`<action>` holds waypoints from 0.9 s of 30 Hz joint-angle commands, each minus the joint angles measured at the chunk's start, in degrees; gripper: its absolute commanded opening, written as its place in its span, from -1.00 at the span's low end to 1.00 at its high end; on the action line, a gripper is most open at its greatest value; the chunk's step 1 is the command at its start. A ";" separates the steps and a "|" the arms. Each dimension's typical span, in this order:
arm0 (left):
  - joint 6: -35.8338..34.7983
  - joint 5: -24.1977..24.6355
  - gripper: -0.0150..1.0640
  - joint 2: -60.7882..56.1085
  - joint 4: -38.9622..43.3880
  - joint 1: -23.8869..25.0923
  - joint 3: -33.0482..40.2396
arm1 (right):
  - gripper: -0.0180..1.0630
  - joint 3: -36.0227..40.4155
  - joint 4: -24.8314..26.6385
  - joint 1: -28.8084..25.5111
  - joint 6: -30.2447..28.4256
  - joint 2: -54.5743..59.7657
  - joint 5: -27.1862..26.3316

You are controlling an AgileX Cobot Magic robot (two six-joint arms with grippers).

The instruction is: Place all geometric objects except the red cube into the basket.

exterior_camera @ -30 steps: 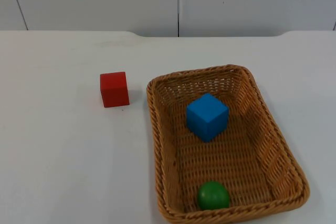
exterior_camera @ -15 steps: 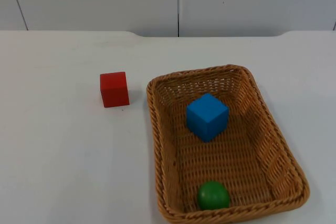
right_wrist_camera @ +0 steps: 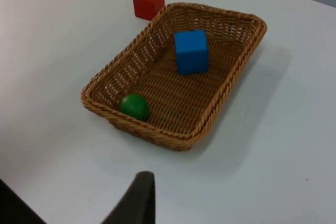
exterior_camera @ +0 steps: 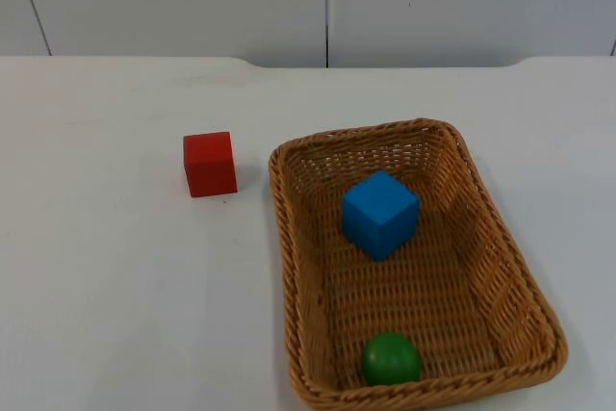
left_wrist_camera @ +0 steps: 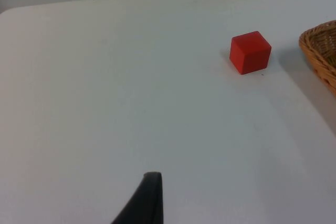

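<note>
A wicker basket (exterior_camera: 280,238) stands on the white table, right of the middle. Inside it a blue cube (exterior_camera: 380,214) rests toward the far end and a green ball (exterior_camera: 391,358) lies at the near end. The red cube (exterior_camera: 210,164) sits on the table just left of the basket. My left gripper (left_wrist_camera: 144,203) waits over bare table, well back from the red cube (left_wrist_camera: 250,52). My right gripper (right_wrist_camera: 137,198) waits off the basket's (right_wrist_camera: 157,136) end, where the green ball (right_wrist_camera: 134,106) lies, with the blue cube (right_wrist_camera: 191,51) farther in.
The grey partition wall (exterior_camera: 327,2) closes the table's far edge. Bare white table (exterior_camera: 115,286) spreads left of the red cube and the basket. A corner of the basket's rim (left_wrist_camera: 320,51) sits beside the red cube.
</note>
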 commanded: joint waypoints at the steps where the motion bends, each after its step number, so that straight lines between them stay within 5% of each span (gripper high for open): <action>1: 0.14 0.21 0.98 -0.20 -0.15 0.18 0.24 | 0.98 0.21 -0.27 -0.11 -0.05 -0.21 -0.36; 16: 0.14 0.21 0.98 -0.20 -0.15 0.18 0.40 | 0.98 0.07 -0.27 -1.14 -0.05 -0.21 -0.48; 20: 0.14 0.21 0.98 -0.20 -0.15 0.18 0.40 | 0.98 0.07 -0.27 -4.94 -0.05 -0.21 -0.48; 27: 0.14 0.21 0.98 -0.20 -0.15 0.18 0.40 | 0.98 0.07 -0.27 -20.18 -0.05 -0.21 -0.48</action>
